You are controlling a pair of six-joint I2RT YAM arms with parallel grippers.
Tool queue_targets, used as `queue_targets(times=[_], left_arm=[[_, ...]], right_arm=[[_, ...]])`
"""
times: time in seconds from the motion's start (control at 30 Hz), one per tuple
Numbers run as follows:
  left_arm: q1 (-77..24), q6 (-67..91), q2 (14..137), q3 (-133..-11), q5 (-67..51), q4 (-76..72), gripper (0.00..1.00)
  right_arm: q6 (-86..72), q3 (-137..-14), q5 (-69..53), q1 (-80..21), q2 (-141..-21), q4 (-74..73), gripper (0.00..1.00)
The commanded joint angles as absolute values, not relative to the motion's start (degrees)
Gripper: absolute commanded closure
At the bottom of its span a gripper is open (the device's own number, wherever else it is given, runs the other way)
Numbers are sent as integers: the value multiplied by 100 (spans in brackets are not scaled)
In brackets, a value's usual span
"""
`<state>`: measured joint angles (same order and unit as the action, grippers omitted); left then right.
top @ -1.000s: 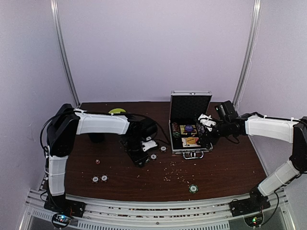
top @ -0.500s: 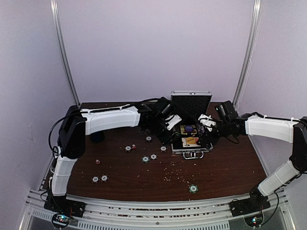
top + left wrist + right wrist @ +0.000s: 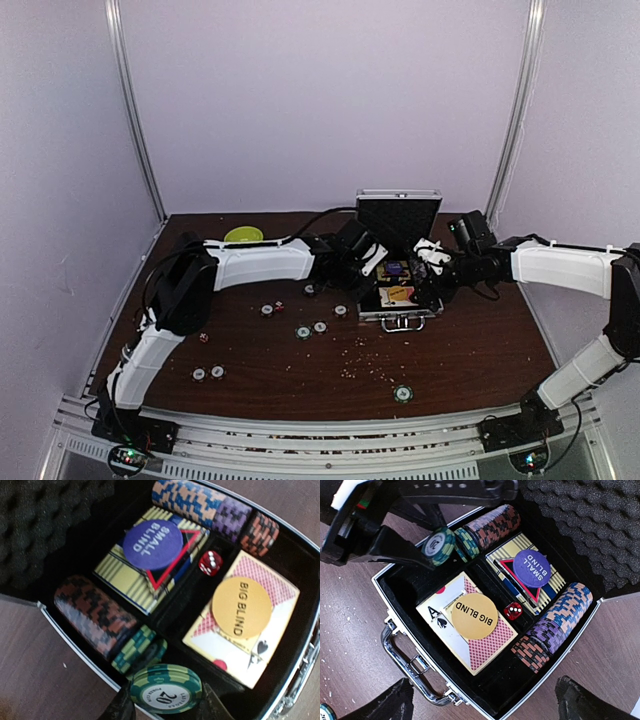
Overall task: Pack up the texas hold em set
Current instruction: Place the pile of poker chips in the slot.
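Observation:
The silver briefcase [image 3: 400, 318] lies open on the table with its lid upright. Inside it are two card decks, a purple SMALL BLIND button [image 3: 152, 544], a yellow BIG BLIND button [image 3: 241, 606], a red die [image 3: 210, 562] and rows of chips [image 3: 95, 612]. My left gripper [image 3: 365, 262] is shut on a small stack of green chips [image 3: 166, 687], held just above the left chip slot beside the green chips [image 3: 140, 650] lying there. My right gripper [image 3: 432, 262] hovers open over the case's right side, its fingers [image 3: 385, 705] spread wide with nothing between them.
Loose chips lie on the table [image 3: 303, 332], [image 3: 267, 309], [image 3: 199, 374], [image 3: 403, 393]. Small red dice [image 3: 279, 305] sit among them, and pale specks [image 3: 365, 360] are scattered in front of the case. A lime-green bowl [image 3: 243, 234] stands at the back left.
My left arm has swung from the loose chips at the table's middle over to the case, carrying the green chips. The right arm has not moved.

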<state>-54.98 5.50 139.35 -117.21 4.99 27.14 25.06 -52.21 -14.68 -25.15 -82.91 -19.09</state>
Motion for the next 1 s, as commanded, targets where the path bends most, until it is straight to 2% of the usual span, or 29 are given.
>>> queue_targets(times=[0.0, 0.27, 0.5, 0.67, 0.97], left_arm=[[-5528, 482, 14198, -12046, 797, 2242, 85], [-5507, 416, 14427, -12121, 1161, 2011, 83], [-5432, 407, 14590, -12181, 1135, 1813, 71], [-5432, 437, 14515, -12137, 1091, 1780, 59], [-5432, 402, 14015, -11531, 1007, 1338, 51]], right_arm=[[2470, -5156, -1407, -2541, -8169, -1898, 0], [2487, -5142, -1339, -2540, -8157, -1896, 0], [2479, -5082, -1276, -2535, -8065, -1855, 0], [2487, -5071, -1248, -2530, -8059, -1846, 0], [2487, -5071, -1266, -2531, -8025, -1853, 0]])
